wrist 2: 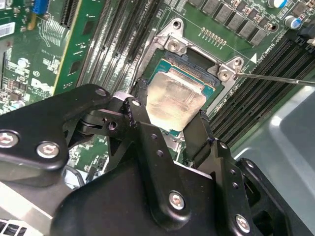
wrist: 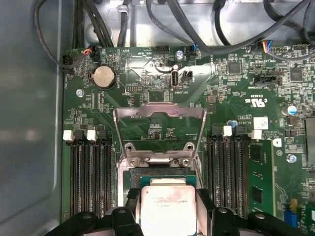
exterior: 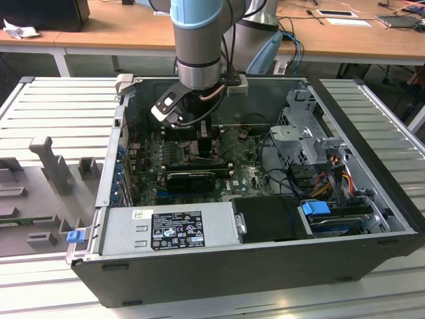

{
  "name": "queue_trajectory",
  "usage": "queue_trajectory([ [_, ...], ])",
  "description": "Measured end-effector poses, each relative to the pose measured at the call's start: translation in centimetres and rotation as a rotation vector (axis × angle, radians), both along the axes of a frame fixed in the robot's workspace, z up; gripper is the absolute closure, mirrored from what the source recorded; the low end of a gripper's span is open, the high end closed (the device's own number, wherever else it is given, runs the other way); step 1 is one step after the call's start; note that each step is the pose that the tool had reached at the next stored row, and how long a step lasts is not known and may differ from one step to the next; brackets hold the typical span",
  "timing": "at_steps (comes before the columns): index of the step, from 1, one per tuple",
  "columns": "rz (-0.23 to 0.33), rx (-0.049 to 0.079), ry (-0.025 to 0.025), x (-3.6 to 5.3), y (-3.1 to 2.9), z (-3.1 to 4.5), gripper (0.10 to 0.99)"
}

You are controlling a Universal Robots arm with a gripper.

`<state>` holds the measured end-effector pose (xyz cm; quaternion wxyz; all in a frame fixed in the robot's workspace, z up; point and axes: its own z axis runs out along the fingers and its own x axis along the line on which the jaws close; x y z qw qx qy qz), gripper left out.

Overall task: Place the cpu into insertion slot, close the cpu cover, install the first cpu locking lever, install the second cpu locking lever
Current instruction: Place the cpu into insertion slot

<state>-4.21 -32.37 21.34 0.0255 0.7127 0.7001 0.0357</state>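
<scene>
Jaws clamped on the cpu — at the insertion slot, cpu cover flipped open

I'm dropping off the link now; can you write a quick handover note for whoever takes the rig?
The gripper is shut on the cpu, fingers on opposite edges.
The cpu is at the socket, metal top up; I cannot tell whether it is seated.
The cpu cover is flipped open, away from the socket.
Done: cpu at the slot.
Left: cover not closed; levers not fastened, one lever rod sticking out free.
</scene>
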Motion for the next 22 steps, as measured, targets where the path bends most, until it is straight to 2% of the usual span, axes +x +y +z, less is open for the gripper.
queue_trajectory([
  [11, 0.0, 0.0, -0.0001, -0.06, 0.24, -1.01, 0.549],
  [22, 0.0, 0.0, 0.0, -0.05, 0.38, -1.25, 0.549],
])
